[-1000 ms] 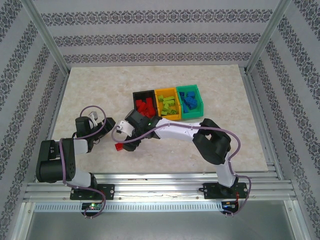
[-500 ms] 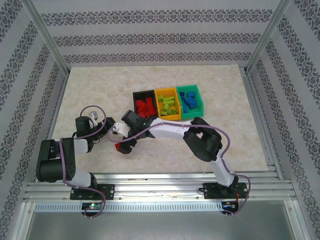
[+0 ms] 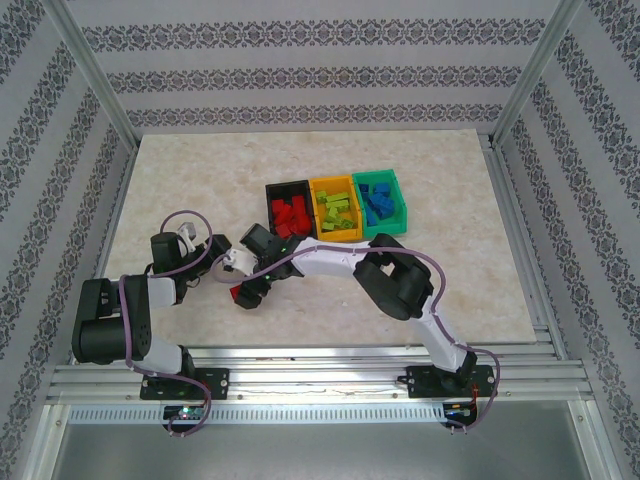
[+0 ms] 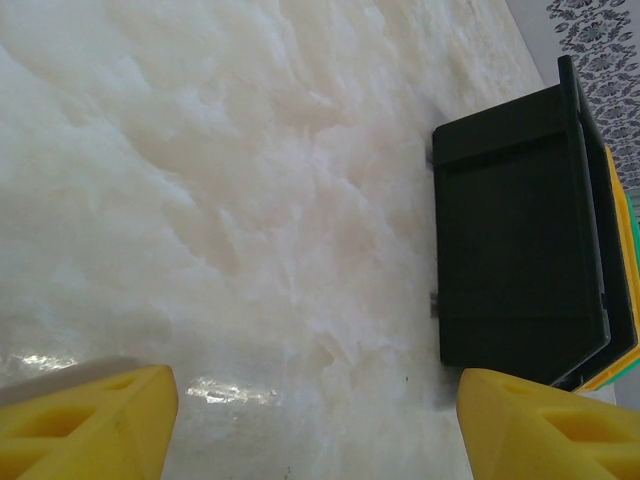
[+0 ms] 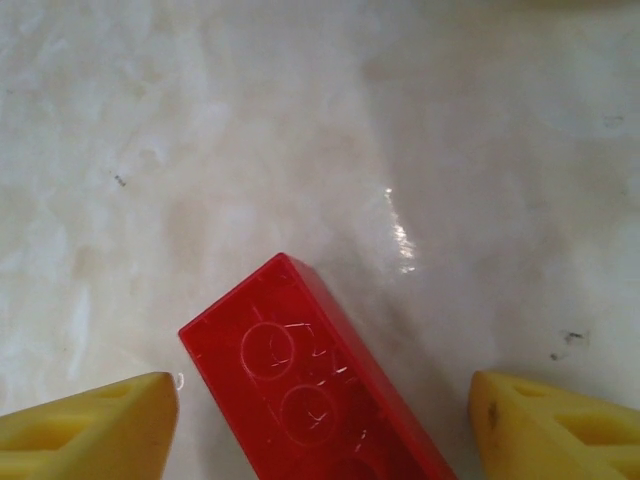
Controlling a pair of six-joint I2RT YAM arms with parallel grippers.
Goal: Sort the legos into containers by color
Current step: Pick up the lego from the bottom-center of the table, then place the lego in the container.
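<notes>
The right arm [image 3: 340, 262] stretches from its base across the front of the table [image 3: 180, 180] toward the left, elbow bent high and forearm sloping down, so that the right gripper [image 3: 247, 291] points down at the surface just in front of the black bin [image 3: 288, 185]. A lone red brick [image 3: 237, 295] lies flat on the table there. From the right wrist it sits studs up and turned at an angle [image 5: 310, 390], between the two yellow fingers [image 5: 90, 425] – the jaws stand wide apart on either side of it, with bare table showing between each pad and the brick. The left arm [image 3: 110, 325] is folded back near its base, and the left gripper [image 3: 215, 247] hangs low over the table just beside the right wrist, spread open with nothing between its fingers [image 4: 90, 420]. It faces the black bin's outer wall [image 4: 515, 240]. The three bins stand joined in a row: red legos [image 3: 292, 215] in the black one, lime green legos [image 3: 338, 208] in the yellow-orange bin [image 3: 332, 181], and blue legos [image 3: 380, 203] in the green bin [image 3: 378, 176].
</notes>
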